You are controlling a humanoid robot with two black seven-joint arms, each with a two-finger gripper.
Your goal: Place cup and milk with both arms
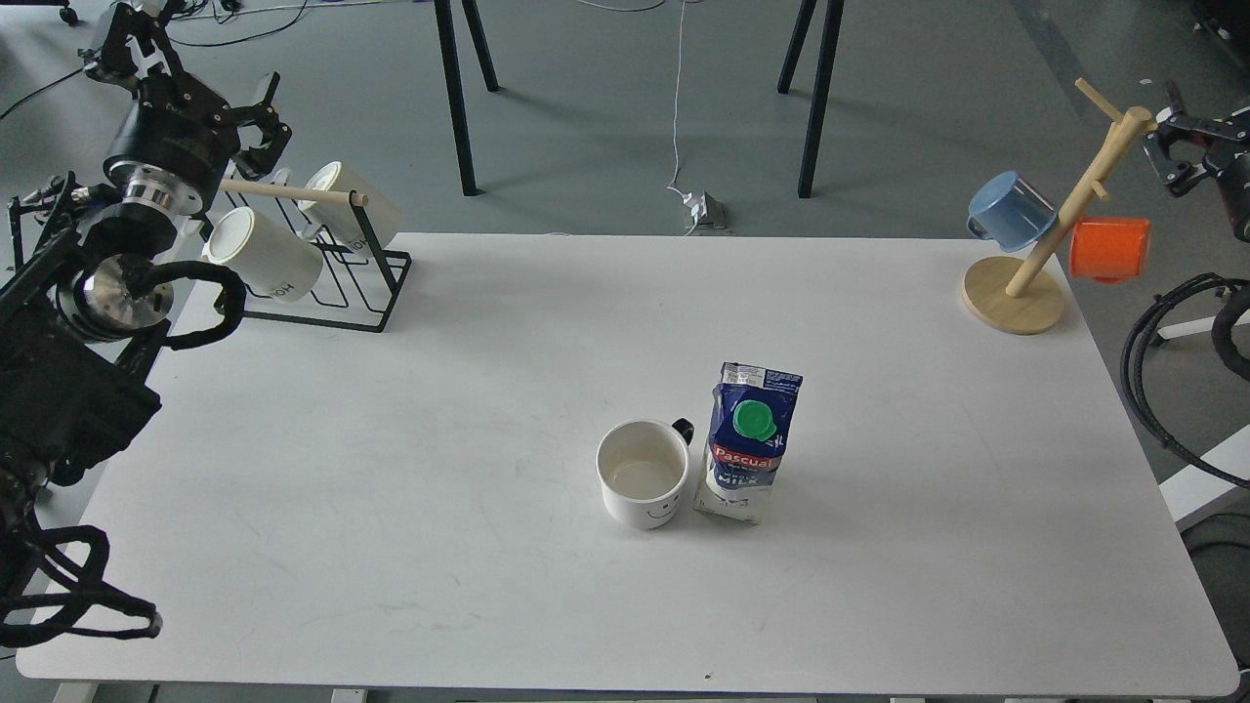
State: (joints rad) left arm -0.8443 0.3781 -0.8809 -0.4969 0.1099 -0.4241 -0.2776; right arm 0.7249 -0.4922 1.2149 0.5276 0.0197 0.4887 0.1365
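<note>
Head view, looking forward and down onto a white table [391, 508] that fills most of the frame, its near edge running along the bottom and its far edge crossing the upper third. Near the middle, slightly right of centre, the cup [644, 474] stands upright with its open mouth showing, a small smiley face on its near side and its black handle pointing toward the back right. Just beside it on the right, touching or nearly so, the milk [747, 444] stands upright, taller than the cup, its green cap facing up toward the camera. Wide bare tabletop surrounds the pair on every side, and both stand well away from all four edges. At the far left corner a black wire rack [366, 283] holds two cream mugs [264, 256] lying on their sides under a wooden bar. At the far right corner a wooden mug tree [1050, 234] leans, carrying a blue mug [1011, 210] and an orange mug [1108, 249]. The left gripper [256, 127] hangs above the rack at the upper left, off the table's left edge, holding nothing; its dark fingers are spread wide apart. The right gripper [1177, 146] sits at the far right edge beside the mug tree's top, partly cut off, its state unclear. Grey floor and black stand legs [459, 98] lie beyond the table.
</note>
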